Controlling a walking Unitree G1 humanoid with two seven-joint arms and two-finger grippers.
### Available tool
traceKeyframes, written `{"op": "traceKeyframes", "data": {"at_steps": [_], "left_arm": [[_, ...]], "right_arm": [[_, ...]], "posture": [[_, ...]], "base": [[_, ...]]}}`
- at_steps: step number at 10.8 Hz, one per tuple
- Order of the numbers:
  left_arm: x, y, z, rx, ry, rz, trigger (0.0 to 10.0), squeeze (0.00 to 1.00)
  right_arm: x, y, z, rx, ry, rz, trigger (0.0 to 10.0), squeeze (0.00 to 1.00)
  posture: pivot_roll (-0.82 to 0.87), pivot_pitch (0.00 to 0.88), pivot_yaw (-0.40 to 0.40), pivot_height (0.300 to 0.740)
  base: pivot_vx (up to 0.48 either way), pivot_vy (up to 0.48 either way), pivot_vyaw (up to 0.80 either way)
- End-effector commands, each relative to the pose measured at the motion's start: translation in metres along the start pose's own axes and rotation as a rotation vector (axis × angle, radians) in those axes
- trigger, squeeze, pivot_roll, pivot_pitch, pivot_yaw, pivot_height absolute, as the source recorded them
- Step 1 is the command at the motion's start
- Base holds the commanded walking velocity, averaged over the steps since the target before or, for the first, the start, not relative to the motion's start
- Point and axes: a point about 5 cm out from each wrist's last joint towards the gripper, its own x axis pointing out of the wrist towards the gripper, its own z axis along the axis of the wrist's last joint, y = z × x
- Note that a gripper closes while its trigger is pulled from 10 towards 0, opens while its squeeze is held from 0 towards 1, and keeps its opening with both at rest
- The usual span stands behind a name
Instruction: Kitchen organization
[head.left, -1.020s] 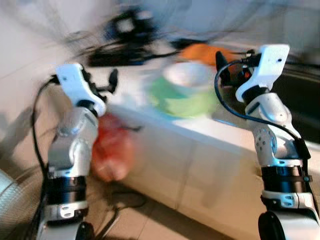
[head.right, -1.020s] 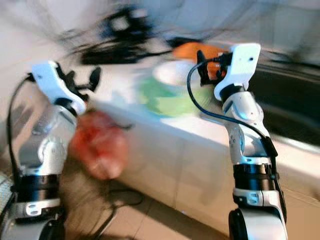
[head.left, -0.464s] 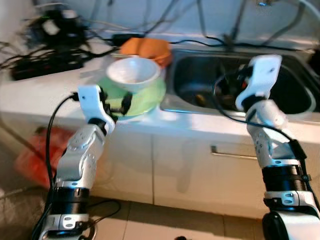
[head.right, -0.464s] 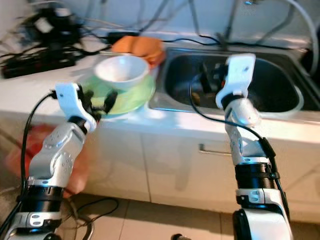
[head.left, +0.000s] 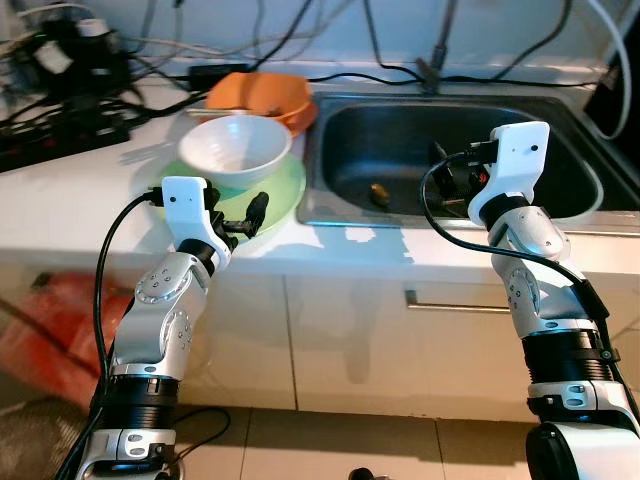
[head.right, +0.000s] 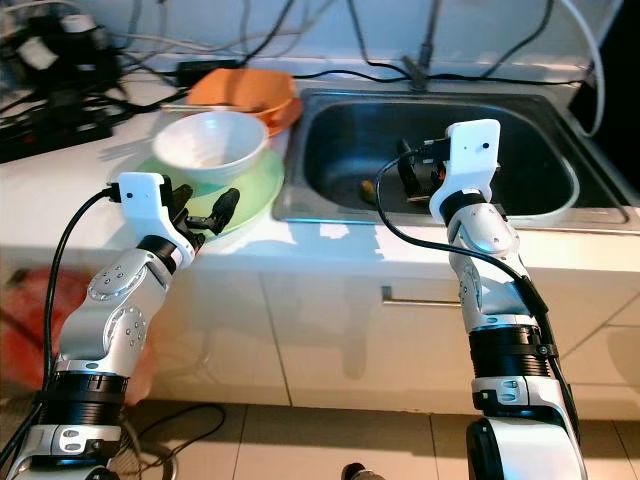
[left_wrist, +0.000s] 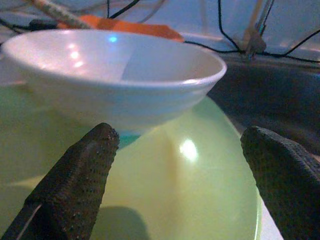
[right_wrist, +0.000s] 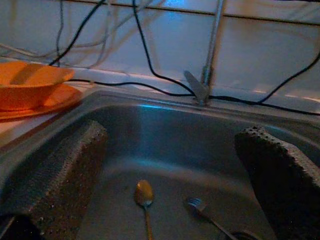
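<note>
Camera swung from blurred walking to squarely facing the counter, so picking can start: left gripper (left_wrist: 180, 175) spread wide at white bowl (head.left: 235, 146) on green plate (head.left: 283, 200); right gripper (right_wrist: 170, 175) gaping over sink (head.left: 560, 215) with spoon (right_wrist: 144, 196), empty.

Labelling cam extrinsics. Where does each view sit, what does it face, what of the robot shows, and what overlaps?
Left eye, right eye: head stereo pair, looking down at the counter and the steel sink; both silver arms show.
Left wrist: along the left gripper, open, facing the white ceramic bowl on the pale green plate.
Right wrist: along the right gripper, open, into the sink at a spoon and fork.
Shared: the orange bowl shows in both eye views and both wrist views.
</note>
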Motion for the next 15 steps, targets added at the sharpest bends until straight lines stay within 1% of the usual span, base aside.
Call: {"op": "traceKeyframes", "data": {"at_steps": [1, 6, 7, 8, 9, 10, 11, 12, 13, 14, 15], "left_arm": [[0.0, 0.001, -0.001, 0.006, 0.01, 0.0, 10.0, 0.0], [0.0, 0.001, -0.001, 0.006, 0.01, 0.0, 10.0, 0.0], [-0.023, 0.002, 0.006, 0.019, -0.079, 0.117, 10.0, 0.0], [-0.025, 0.001, 0.009, 0.016, -0.096, 0.135, 10.0, 0.0], [-0.026, -0.001, 0.01, 0.014, -0.102, 0.133, 10.0, 0.0], [-0.027, -0.004, 0.01, 0.013, -0.109, 0.135, 10.0, 0.0], [-0.031, -0.007, 0.012, 0.006, -0.12, 0.143, 10.0, 0.0], [-0.03, -0.008, 0.015, 0.005, -0.128, 0.147, 10.0, 0.0], [-0.03, -0.008, 0.016, 0.006, -0.13, 0.149, 10.0, 0.0], [-0.03, -0.008, 0.016, 0.008, -0.128, 0.151, 10.0, 0.0], [-0.029, -0.006, 0.018, 0.001, -0.137, 0.173, 10.0, 0.0]], "right_arm": [[0.0, -0.001, 0.002, -0.004, -0.008, -0.001, 10.0, 0.0], [0.0, -0.001, 0.002, -0.004, -0.008, -0.001, 10.0, 0.0], [-0.022, -0.013, -0.02, -0.018, 0.099, -0.077, 10.0, 0.0], [-0.024, -0.012, -0.022, -0.016, 0.111, -0.079, 10.0, 0.0], [-0.024, -0.008, -0.021, 0.0, 0.106, -0.055, 10.0, 0.0], [-0.024, -0.005, -0.019, -0.003, 0.099, -0.043, 10.0, 0.0], [-0.024, -0.003, -0.014, 0.011, 0.051, -0.039, 10.0, 0.0], [-0.023, -0.01, -0.011, -0.001, 0.042, -0.104, 10.0, 0.0], [-0.023, -0.01, -0.008, -0.012, 0.025, -0.098, 10.0, 0.0], [-0.024, -0.008, -0.011, 0.002, 0.074, -0.091, 10.0, 0.0], [-0.027, -0.003, -0.009, -0.007, 0.046, -0.054, 10.0, 0.0]], "posture": [[0.04, 0.0, 0.044, 0.74], [0.04, 0.0, 0.044, 0.74], [0.04, 0.0, 0.037, 0.74], [0.04, 0.0, 0.034, 0.74], [0.04, 0.0, 0.031, 0.74], [0.04, 0.0, 0.03, 0.74], [0.04, 0.0, 0.028, 0.74], [0.04, 0.0, 0.027, 0.74], [0.04, 0.0, 0.026, 0.74], [0.03, 0.0, 0.025, 0.74], [0.04, 0.0, 0.022, 0.74]], "base": [[0.0, 0.0, -0.78], [0.0, 0.0, -0.78], [0.0, 0.0, 0.0], [0.0, 0.0, 0.0], [0.0, 0.0, 0.0], [0.0, 0.0, 0.0], [0.0, 0.0, 0.0], [0.0, 0.0, 0.0], [0.0, 0.0, 0.0], [0.0, 0.0, 0.0], [0.0, 0.0, 0.0]]}}
